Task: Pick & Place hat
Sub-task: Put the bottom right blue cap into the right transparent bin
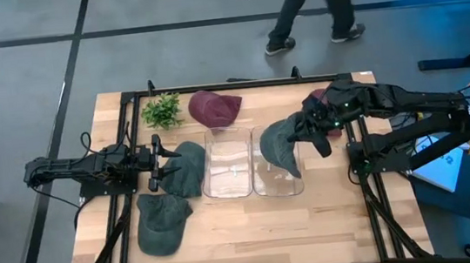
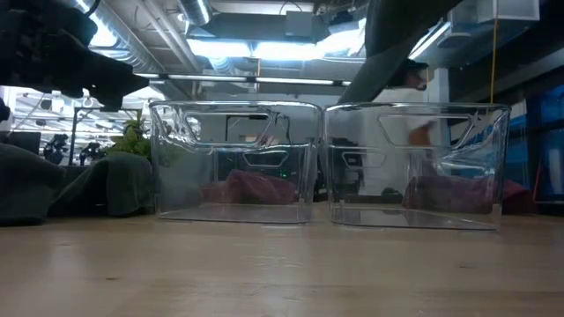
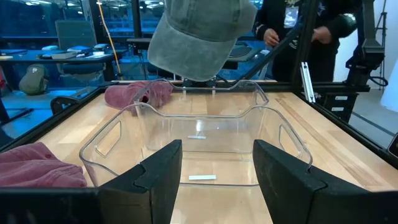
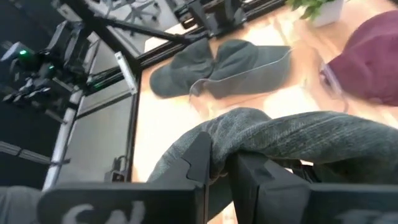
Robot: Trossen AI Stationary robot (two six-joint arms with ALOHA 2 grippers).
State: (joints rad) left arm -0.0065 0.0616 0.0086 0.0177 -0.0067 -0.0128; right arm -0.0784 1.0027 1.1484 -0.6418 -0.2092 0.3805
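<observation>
My right gripper [image 1: 312, 132] is shut on a grey-green hat [image 1: 279, 147] and carries it over the right clear bin [image 1: 269, 185]. The left wrist view shows this hat [image 3: 200, 34] hanging above the bins. My left gripper [image 1: 158, 163] is open and raised, beside a second grey-green hat [image 1: 186, 170] that lies flat on the table. A third green hat [image 1: 162, 224] lies near the table's front. One maroon hat [image 1: 215, 107] rests behind the left bin [image 1: 228, 169]. Another maroon hat [image 1: 319, 96] lies under the right arm. My right gripper pinches a bunched fold of the hat's cloth [image 4: 255, 140] between its two fingers [image 4: 198, 163], on the hat's side toward the table's right edge. The hat is lifted clear and droops below the fingers over the right bin.
A small green plant [image 1: 161, 110] stands at the far left of the table. A person [image 1: 318, 4] walks on the floor beyond the far edge. Bare wood shows along the table's near edge [image 1: 255, 234].
</observation>
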